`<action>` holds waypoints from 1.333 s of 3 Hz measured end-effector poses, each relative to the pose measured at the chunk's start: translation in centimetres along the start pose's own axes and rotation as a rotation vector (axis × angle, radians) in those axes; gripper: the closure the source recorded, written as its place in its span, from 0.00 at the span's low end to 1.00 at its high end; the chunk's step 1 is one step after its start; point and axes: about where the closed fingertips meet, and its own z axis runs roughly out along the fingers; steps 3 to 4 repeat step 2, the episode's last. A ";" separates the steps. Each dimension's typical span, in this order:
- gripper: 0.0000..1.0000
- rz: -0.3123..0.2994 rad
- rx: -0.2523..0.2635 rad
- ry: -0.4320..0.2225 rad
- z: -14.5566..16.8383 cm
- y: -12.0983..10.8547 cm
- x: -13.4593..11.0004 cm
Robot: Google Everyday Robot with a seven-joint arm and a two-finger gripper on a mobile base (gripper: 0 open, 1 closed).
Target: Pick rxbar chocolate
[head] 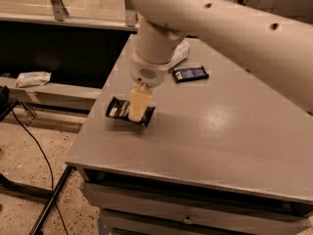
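Tabletop (205, 146), grey, front edge nearest; a drawer front (195, 212) sits below it. Near the front-left corner as seen: rxbar chocolate (117, 110), a flat black wrapped bar, rectangular, w/ small white lettering showing on its left end. It lies roughly level, long axis across the view, slightly skewed.

End effector (138, 112) comes straight down on the bar's middle, clenched on it. One cream finger (139, 102) crosses the bar's front face, so black wrapper sticks out on both sides of it. A soft shadow lies on the tabletop just under the bar; can't tell if the bar is touching the surface or just clear of it.

Above that, the white wrist & big arm (220, 23) run up to the right. Farther back on the tabletop: a black bar w/ dark blue label (190, 73), well apart from the rxbar. Behind it, a water bottle (181, 53), partly hidden by the arm.
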 end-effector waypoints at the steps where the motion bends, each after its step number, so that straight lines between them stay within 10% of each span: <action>1: 1.00 -0.046 0.038 -0.115 -4.7 -2.1 0.4; 4: 1.00 -0.046 0.038 -0.115 -4.7 -2.1 0.4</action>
